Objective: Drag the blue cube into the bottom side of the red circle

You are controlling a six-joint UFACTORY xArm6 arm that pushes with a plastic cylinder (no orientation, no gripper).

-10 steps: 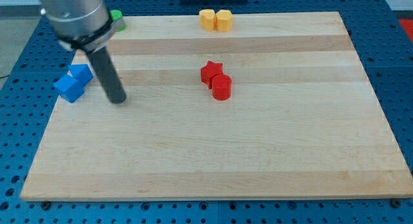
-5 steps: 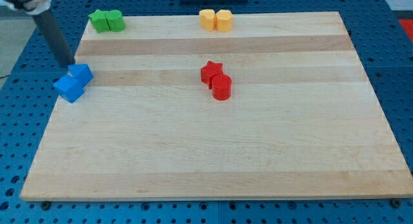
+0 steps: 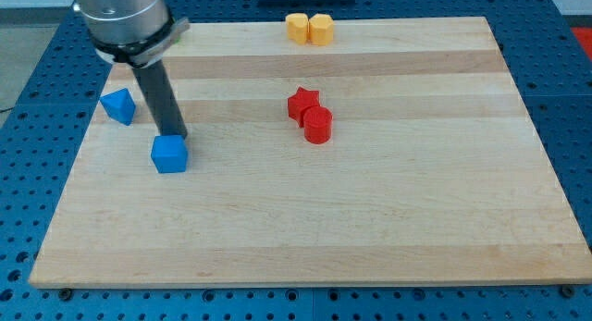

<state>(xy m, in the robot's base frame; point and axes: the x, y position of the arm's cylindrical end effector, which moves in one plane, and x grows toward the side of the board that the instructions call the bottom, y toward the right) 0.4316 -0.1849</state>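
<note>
The blue cube [image 3: 169,154] lies on the wooden board at the view's left of centre. My tip [image 3: 174,136] touches the cube's top edge, just above it in the view. The red circle, a short cylinder [image 3: 317,126], stands near the board's middle, well to the right of the cube. A red star [image 3: 302,103] touches the cylinder's upper left.
A second blue block, wedge-like [image 3: 117,106], sits near the board's left edge [image 3: 81,154]. Two yellow blocks [image 3: 309,29] stand together at the top edge. The arm's body [image 3: 122,20] covers the top left corner, hiding the green blocks.
My tip has swung from the left of the blue pair to their right side. The blue cube has slid right and down, away from the other blue block.
</note>
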